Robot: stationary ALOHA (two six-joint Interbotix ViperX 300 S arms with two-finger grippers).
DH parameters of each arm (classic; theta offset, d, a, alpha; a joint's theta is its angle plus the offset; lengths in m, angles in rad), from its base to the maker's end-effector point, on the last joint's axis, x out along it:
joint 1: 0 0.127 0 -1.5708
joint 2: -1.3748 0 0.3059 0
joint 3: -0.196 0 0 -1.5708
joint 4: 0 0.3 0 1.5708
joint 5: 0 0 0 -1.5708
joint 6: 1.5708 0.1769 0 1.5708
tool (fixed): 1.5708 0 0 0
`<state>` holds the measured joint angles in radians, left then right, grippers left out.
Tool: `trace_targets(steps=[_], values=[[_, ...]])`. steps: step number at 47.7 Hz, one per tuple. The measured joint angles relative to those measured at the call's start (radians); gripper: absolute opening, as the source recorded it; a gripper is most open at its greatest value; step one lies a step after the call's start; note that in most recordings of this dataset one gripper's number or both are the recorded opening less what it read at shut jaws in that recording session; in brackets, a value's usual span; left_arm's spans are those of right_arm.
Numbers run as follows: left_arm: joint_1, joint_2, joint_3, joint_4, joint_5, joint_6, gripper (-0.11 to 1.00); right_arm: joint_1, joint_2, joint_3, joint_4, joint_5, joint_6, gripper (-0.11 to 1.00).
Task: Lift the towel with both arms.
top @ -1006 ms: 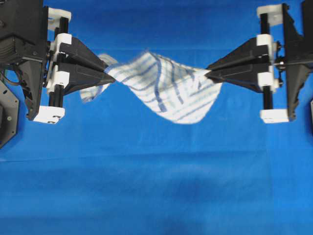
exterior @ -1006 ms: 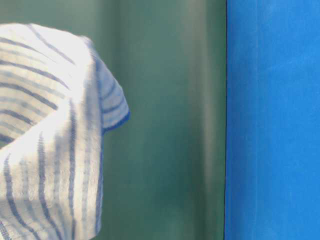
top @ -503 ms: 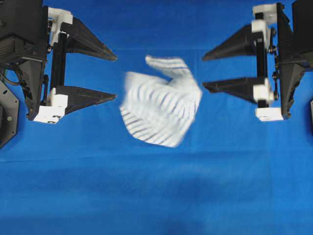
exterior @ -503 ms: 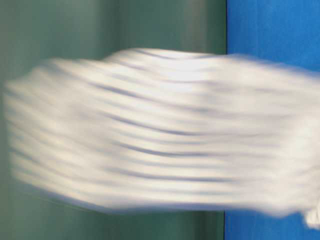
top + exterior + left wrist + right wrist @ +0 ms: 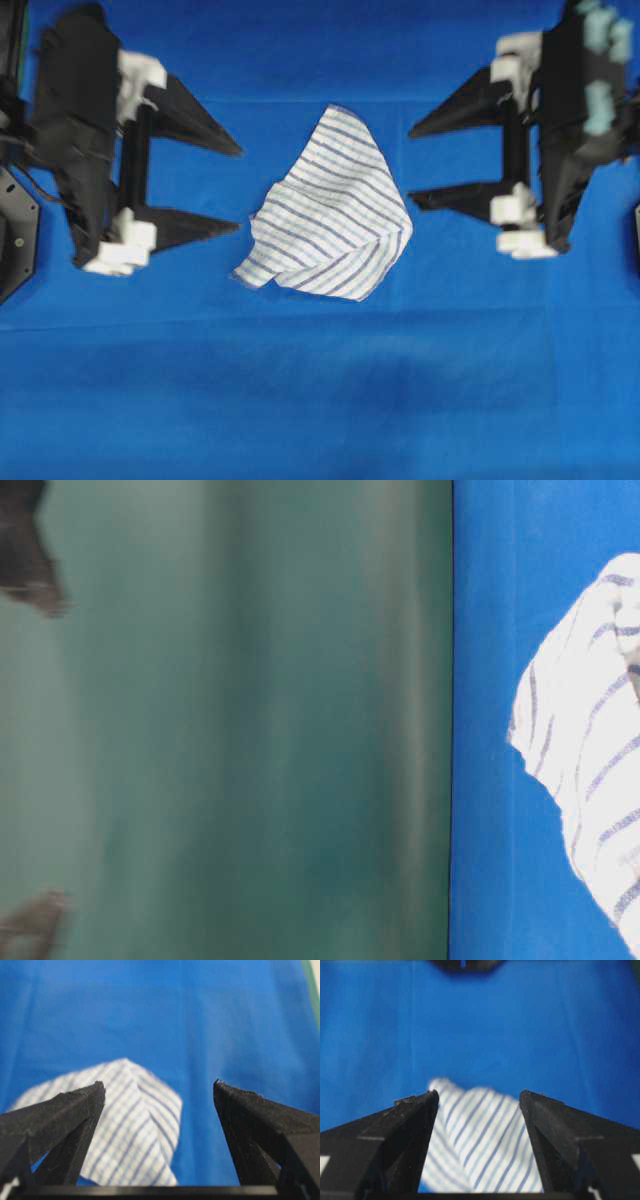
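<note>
The towel [image 5: 330, 210], white with blue and grey stripes, lies crumpled and partly folded on the blue table cover between the two arms, and nothing holds it. My left gripper [image 5: 240, 190] stands open just left of it, fingertips apart from the cloth. To the towel's right, my right gripper [image 5: 410, 165] is open too, with empty jaws. In the left wrist view the towel [image 5: 125, 1125] lies below and beyond the left gripper [image 5: 159, 1087]. The right wrist view shows the towel [image 5: 480, 1140] beneath the right gripper [image 5: 479, 1095]. The table-level view catches the towel [image 5: 590, 760] at its right edge.
The blue table cover [image 5: 320, 390] fills the overhead view. A black machine part [image 5: 15, 230] sits at the left edge. In the table-level view a green wall [image 5: 250, 720] takes up the left and middle.
A second ago both grippers were shut on the towel's ends and held it stretched in the air. Both have opened, and the towel has dropped onto the cover.
</note>
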<state>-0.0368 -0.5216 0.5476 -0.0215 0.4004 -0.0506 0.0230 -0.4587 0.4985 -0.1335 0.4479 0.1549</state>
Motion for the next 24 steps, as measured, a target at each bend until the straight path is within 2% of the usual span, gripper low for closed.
trace_targets(steps=[9,24], values=[[-0.026,0.086,0.1,0.0,-0.097,0.0,0.93,0.025,0.077,0.089,0.002,-0.034,0.028,0.67],[-0.034,0.293,0.212,-0.002,-0.288,0.011,0.93,0.049,0.262,0.213,0.002,-0.232,0.084,0.67]])
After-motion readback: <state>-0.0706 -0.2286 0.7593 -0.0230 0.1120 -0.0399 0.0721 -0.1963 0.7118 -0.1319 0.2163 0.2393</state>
